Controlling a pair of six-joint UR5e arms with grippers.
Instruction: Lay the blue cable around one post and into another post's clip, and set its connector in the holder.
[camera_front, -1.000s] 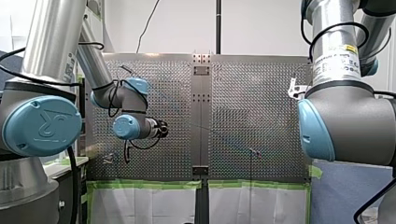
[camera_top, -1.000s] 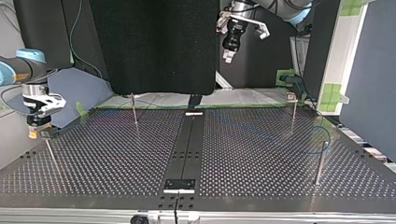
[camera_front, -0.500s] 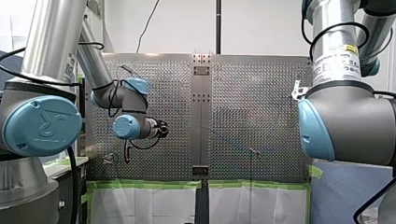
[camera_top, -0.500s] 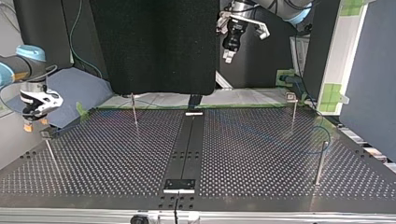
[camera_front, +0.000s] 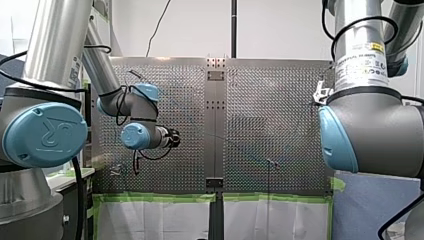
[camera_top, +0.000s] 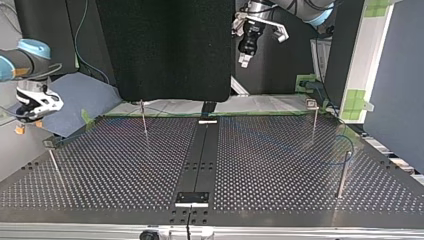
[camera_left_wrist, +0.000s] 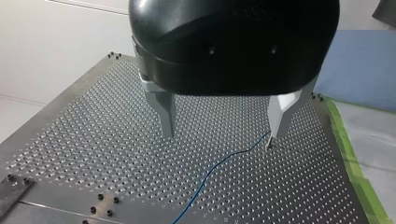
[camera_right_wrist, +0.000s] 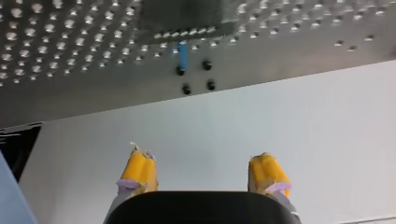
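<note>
The left pincer (camera_left_wrist: 221, 135) hangs high over the tabletop (camera_top: 125, 170), its two metal fingers (camera_left_wrist: 164, 112) spread wide with nothing between them. Below it the blue cable (camera_left_wrist: 208, 171) lies slack on the perforated plate and snakes up to a thin post (camera_left_wrist: 268, 142) that shows close by one fingertip in the wrist view. From across the room the cable can be made out near the top view's right, curving beside an end post (camera_top: 342, 172); its fainter stretches across the plate are hard to follow. The right pincer (camera_right_wrist: 201, 156) is out past the tabletop's edge at the top view's left, held above a corner post (camera_top: 55, 167) topped by a small clip (camera_top: 48, 144), and apart from it. Its yellow pads (camera_right_wrist: 137, 170) stand apart and hold nothing. Looking along them, a short blue piece (camera_right_wrist: 182, 53) shows near the plate's rim, just beside four dark screws (camera_right_wrist: 187, 88) and under a dark block (camera_right_wrist: 187, 18); whether that is the connector I cannot tell
</note>
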